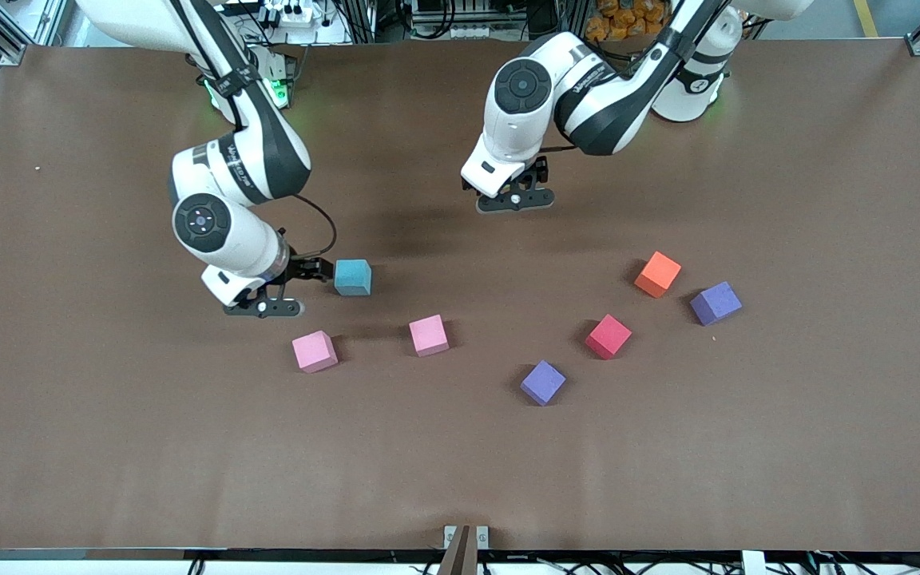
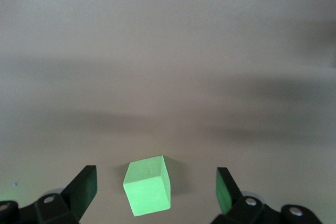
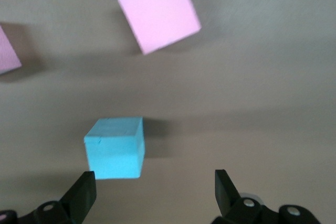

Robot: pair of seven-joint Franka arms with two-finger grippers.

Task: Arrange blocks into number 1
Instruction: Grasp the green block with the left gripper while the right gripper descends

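Right gripper (image 1: 300, 287) hangs high near the light blue block (image 1: 353, 277), fingers spread wide, empty. Left gripper (image 1: 516, 196), equally wide and empty, hovers over a green block (image 2: 148, 185) mid-counter. Soft, light foam, I'd say: pinch opposite flat faces squarely.

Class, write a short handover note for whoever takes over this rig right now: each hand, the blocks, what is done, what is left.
Left hand: open, empty, over the green block.
Right hand: open, empty, high near the light blue block.
Two pink blocks, two purple blocks, the red block and the orange block lie scattered, apart.
Done: nothing placed.
Left: form the whole 1.
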